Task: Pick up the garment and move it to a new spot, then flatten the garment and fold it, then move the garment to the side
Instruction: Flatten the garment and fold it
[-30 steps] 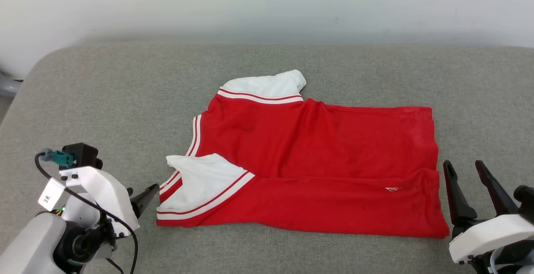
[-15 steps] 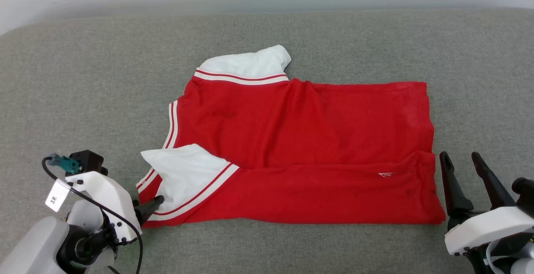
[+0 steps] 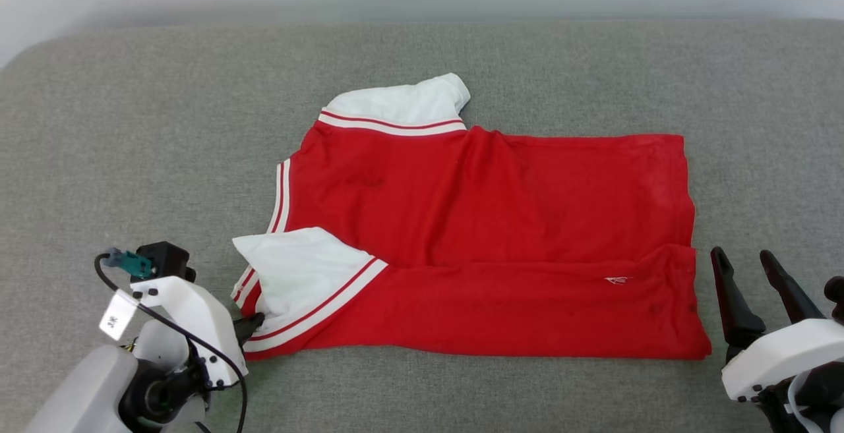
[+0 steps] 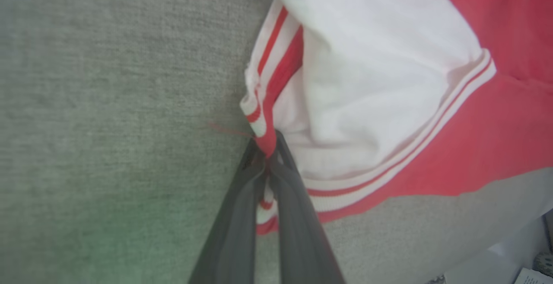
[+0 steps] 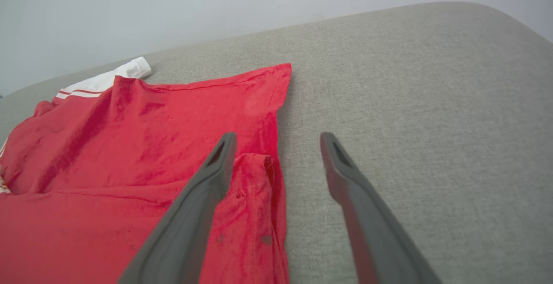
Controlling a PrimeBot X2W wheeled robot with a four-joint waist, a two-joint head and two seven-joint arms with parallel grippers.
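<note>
Garment (image 3: 488, 248) striped trim at the near sleeve corner is pinched in left gripper (image 4: 268, 148), fingers clamped together on it. Right gripper (image 3: 743, 254) spread wide, holding nothing, just beside the hem corner. It lies part-folded on grey cushion (image 3: 165, 156).

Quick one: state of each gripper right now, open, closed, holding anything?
Left gripper: closed on the garment, pinching its striped edge.
Right gripper: open, holding nothing, beside the garment's hem.

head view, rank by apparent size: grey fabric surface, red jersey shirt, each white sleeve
1. grey fabric surface
2. red jersey shirt
3. near white sleeve and far white sleeve: much alike, and nearness makes it unsure
</note>
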